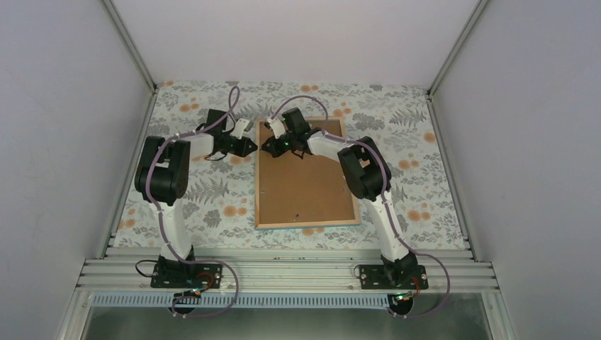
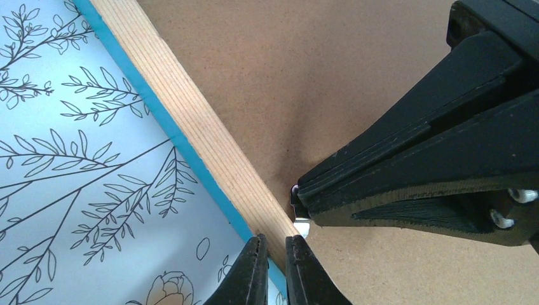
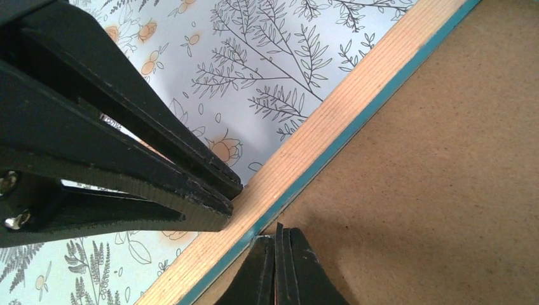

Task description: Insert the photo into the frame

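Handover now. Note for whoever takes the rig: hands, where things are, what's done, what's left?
Left hand: shut to a sliver, empty, tips over the left rail of the teal-fronted pale wood picture frame.
Right hand: shut, tip at a small metal tab beside that rail; grip on it unclear.
Frame lies face down, plain brown backing board seated in it.
Sunflower photo not visible; cannot confirm it is inside.
Left: fasten tabs, check photo.
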Robot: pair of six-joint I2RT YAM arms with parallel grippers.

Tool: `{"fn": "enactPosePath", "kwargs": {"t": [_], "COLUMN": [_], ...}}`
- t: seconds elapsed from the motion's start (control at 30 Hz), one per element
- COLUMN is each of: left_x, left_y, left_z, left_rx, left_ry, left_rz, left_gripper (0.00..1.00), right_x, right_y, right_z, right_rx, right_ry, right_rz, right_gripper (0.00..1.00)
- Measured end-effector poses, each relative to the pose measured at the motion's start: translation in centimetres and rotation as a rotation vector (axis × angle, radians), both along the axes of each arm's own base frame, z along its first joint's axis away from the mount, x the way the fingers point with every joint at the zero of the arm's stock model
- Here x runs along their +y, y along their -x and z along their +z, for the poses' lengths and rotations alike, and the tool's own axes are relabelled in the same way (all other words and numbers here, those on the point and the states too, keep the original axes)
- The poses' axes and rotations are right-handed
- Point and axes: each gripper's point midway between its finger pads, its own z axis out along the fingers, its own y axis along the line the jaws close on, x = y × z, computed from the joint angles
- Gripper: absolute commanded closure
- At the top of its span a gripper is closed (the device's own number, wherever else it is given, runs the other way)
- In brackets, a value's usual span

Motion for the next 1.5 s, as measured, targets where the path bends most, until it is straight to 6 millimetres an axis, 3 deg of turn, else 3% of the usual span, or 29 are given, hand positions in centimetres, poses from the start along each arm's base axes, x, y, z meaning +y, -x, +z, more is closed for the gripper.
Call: {"fn": "enactPosePath", "kwargs": {"t": [0.33,0.67,0.8,0.93,1.07,1.17,1.27,1.5], "left_x": [0.1,0.9,1.0,0.3,-1.7,-3.2,-3.7,-1.7], "left_y": [0.4,-0.2,-1.0,-1.5,-0.4,0.9,0.6,-4.7], "left_z": [0.3,3.7,5.4,7.0,6.7,6.0,5.9,6.4], "left_rx": [-0.053,-0.201,-0.265,-0.32,-0.352,-0.348,-0.338,-0.305], "left_ry": [-0.065,-0.216,-0.284,-0.348,-0.433,-0.484,-0.496,-0.433], "left_rz": [-0.014,-0.107,-0.177,-0.247,-0.347,-0.409,-0.418,-0.273], "left_gripper": [0.81,0.66,0.61,0.55,0.56,0.55,0.47,0.39], "right_x": [0.1,0.8,-0.6,-2.5,-4.5,-5.1,-5.3,-3.9], "right_y": [0.7,5.1,7.4,8.1,8.8,9.8,10.8,10.3], "right_z": [-0.1,0.4,0.9,2.7,5.0,4.8,3.9,4.1], "right_rx": [0.025,0.107,0.185,0.204,0.185,0.208,0.256,0.343], "right_ry": [-0.049,-0.161,-0.155,-0.164,-0.195,-0.214,-0.232,-0.343], "right_rz": [-0.008,0.101,0.109,0.09,0.068,0.068,0.066,0.065], "right_gripper": [0.93,0.9,0.89,0.89,0.87,0.81,0.7,0.38]}}
